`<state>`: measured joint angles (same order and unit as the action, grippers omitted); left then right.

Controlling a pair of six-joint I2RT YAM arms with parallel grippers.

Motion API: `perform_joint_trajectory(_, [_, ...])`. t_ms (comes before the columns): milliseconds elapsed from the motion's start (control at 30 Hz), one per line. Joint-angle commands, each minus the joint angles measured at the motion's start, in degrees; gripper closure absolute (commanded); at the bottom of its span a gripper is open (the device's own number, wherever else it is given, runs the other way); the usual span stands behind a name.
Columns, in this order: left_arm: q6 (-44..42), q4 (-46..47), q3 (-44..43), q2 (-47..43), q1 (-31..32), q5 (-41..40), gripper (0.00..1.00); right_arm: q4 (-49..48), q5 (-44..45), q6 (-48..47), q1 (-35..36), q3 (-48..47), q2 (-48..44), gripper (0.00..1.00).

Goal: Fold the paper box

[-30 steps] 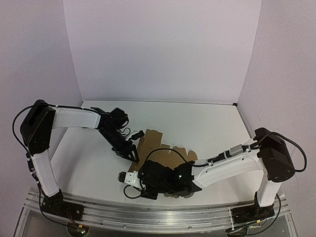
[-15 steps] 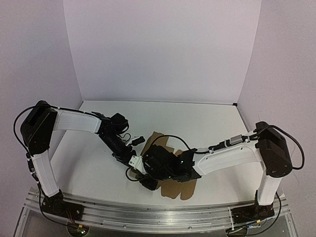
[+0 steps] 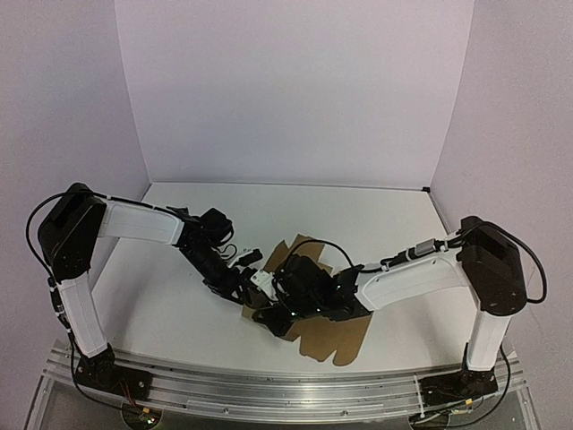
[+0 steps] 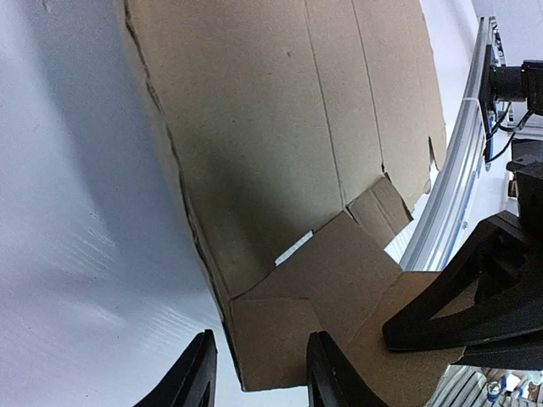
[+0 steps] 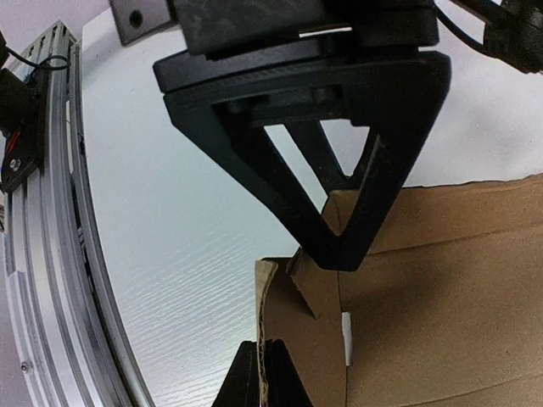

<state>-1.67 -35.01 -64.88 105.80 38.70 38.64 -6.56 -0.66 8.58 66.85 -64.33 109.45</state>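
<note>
Seen from above, our right gripper (image 3: 264, 309) is at the left side of the paper box (image 3: 333, 336), beside the left gripper (image 3: 240, 285); the box lies mostly flat. From the left wrist, our jaws stand apart astride the box's corner, gripping nothing. From the right wrist, they pinch a raised box edge. We judge a side flap is being creased; next it needs standing upright.

A white table (image 3: 403, 224), metal rail (image 3: 269, 387) along its near edge, sits between plain lilac walls (image 3: 295, 90).

White table (image 3: 385, 224); aluminium rail (image 3: 295, 391) along near edge; pale backdrop (image 3: 295, 90).
</note>
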Motion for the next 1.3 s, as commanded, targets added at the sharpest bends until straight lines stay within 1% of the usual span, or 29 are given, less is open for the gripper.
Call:
perform_joint_trajectory(0, [-1.9, 2.0, 1.1, -1.2, 0.4, 0.0, 0.62, -3.4, -1.4, 5.2, -2.0, 0.5, 0.3, 0.93])
perform_joint_trajectory(133, [-2.7, 4.1, 2.7, -2.7, 0.4, 1.8, 0.60, -3.5, -2.8, 8.4, -3.4, 0.6, 0.9, 0.93])
perform_joint_trajectory(233, [-4.4, 5.6, 3.6, -3.6, 0.4, 2.5, 0.56, -3.5, -5.7, 11.3, -4.7, 0.5, 2.0, 0.99])
perform_joint_trajectory(433, [-11.9, 5.3, 4.0, -7.6, -1.4, 3.1, 0.48, -5.1, -13.3, 17.9, -7.4, 2.3, 2.8, 1.00])
perform_joint_trajectory(600, [-22.5, 0.2, 3.6, -9.5, -3.9, 6.1, 0.38, -8.0, -19.6, 21.4, -8.3, 3.7, 3.3, 1.00])
perform_joint_trajectory(733, [-35.6, -1.3, 5.9, -12.9, -4.5, 5.4, 0.38, -12.5, -22.6, 25.3, -8.8, 6.0, 3.3, 1.00])
perform_joint_trajectory(800, [-42.1, 0.1, 8.1, -15.0, -4.5, 4.8, 0.38, -15.0, -24.0, 27.3, -9.0, 7.0, 3.3, 1.00])
perform_joint_trajectory(867, [-48.3, 3.3, 10.8, -17.6, -4.3, 4.4, 0.37, -16.2, -25.2, 28.6, -9.1, 7.2, 3.2, 1.00])
perform_joint_trajectory(933, [-51.6, 7.8, 12.5, -19.4, -4.0, 2.6, 0.33, -16.5, -26.8, 29.0, -9.1, 6.9, 2.9, 1.00])
perform_joint_trajectory(1000, [-53.7, 11.5, 13.7, -19.6, -4.0, 0.5, 0.31, -16.5, -27.8, 29.1, -9.2, 7.1, 2.2, 1.00])
perform_joint_trajectory(1067, [-58.3, 13.1, 14.2, -18.2, -3.9, -0.4, 0.32, -16.5, -28.6, 29.0, -9.1, 7.4, 1.5, 1.00])
perform_joint_trajectory(1200, [-65.7, 16.6, 16.6, -15.2, -3.5, -0.9, 0.46, -16.5, -29.7, 29.4, -9.1, 7.9, 0.6, 1.00])
perform_joint_trajectory(1267, [-69.7, 16.0, 17.1, -14.2, -3.4, -0.1, 0.48, -16.5, -29.8, 29.5, -9.1, 8.1, 0.0, 1.00])
